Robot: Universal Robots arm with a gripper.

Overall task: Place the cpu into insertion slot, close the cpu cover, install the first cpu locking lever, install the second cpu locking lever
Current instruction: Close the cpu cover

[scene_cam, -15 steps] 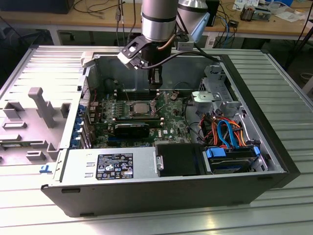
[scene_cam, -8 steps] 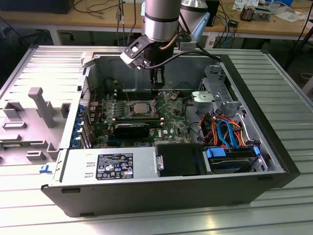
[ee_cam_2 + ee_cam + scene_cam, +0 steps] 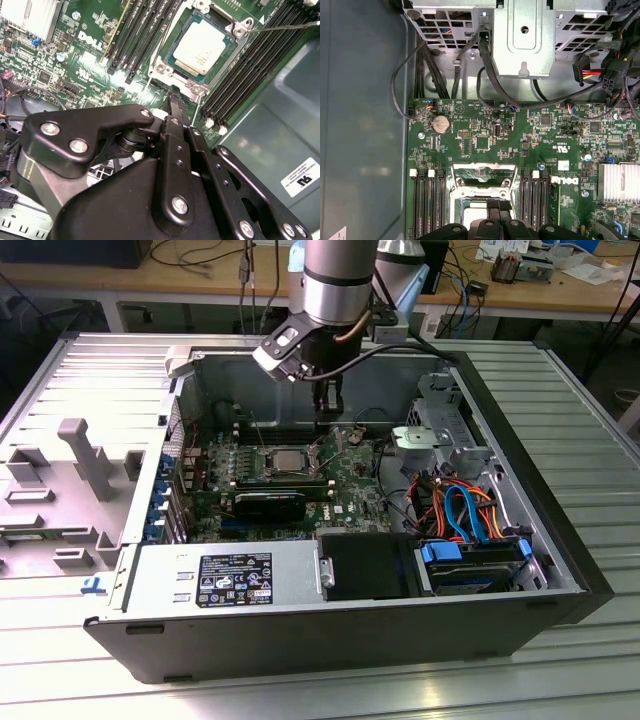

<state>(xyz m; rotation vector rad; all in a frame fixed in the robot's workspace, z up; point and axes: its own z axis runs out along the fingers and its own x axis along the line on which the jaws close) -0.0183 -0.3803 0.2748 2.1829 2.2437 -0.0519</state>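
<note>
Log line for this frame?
cpu: in slot | cover: looks raised | lever: sticking out, unlatched | gripper: at slot edge

the arm (image 3: 338,280) is a silvery-grey cylinder ringed by a black band. just above the claw (image 3: 328,400) a pale grey camera block (image 3: 283,345) with dark openings sits on the wrist, and a black cable (image 3: 400,346) loops off beside it. the claw itself is matte black — in the second wrist view its flat, rounded link plates (image 3: 95,132) are pinned with bright silver screws (image 3: 79,145).
</note>
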